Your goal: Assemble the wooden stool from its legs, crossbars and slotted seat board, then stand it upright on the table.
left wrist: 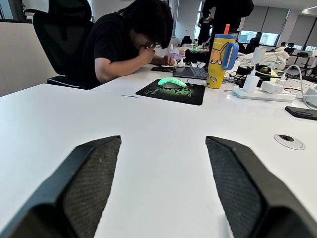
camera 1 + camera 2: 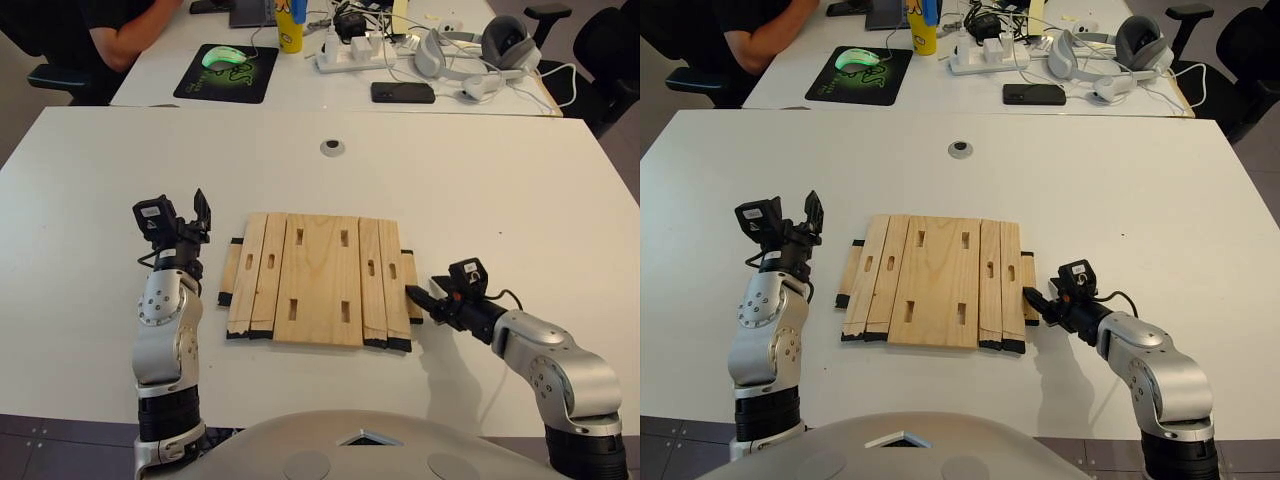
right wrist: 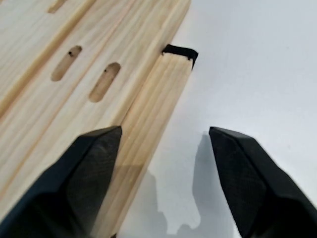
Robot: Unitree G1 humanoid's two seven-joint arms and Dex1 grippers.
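The stool parts lie flat in one pile on the white table (image 2: 520, 190). A wide slotted seat board (image 2: 318, 278) is in the middle, with black-tipped leg pieces along its left side (image 2: 250, 275) and right side (image 2: 385, 285). A short crossbar (image 2: 409, 285) sticks out at the pile's right edge. My right gripper (image 2: 418, 302) is low at that edge and open; in the right wrist view one finger (image 3: 74, 183) hangs over the crossbar (image 3: 158, 94), the other over bare table. My left gripper (image 2: 197, 218) is raised just left of the pile, open and holding nothing (image 1: 163, 144).
A round cable grommet (image 2: 332, 148) sits in the table beyond the pile. The neighbouring desk behind carries a mouse pad (image 2: 227, 72), a yellow cup (image 1: 221, 59), a power strip (image 2: 355, 55), a phone (image 2: 402, 92) and a headset (image 2: 470, 50). Bare table lies on both sides.
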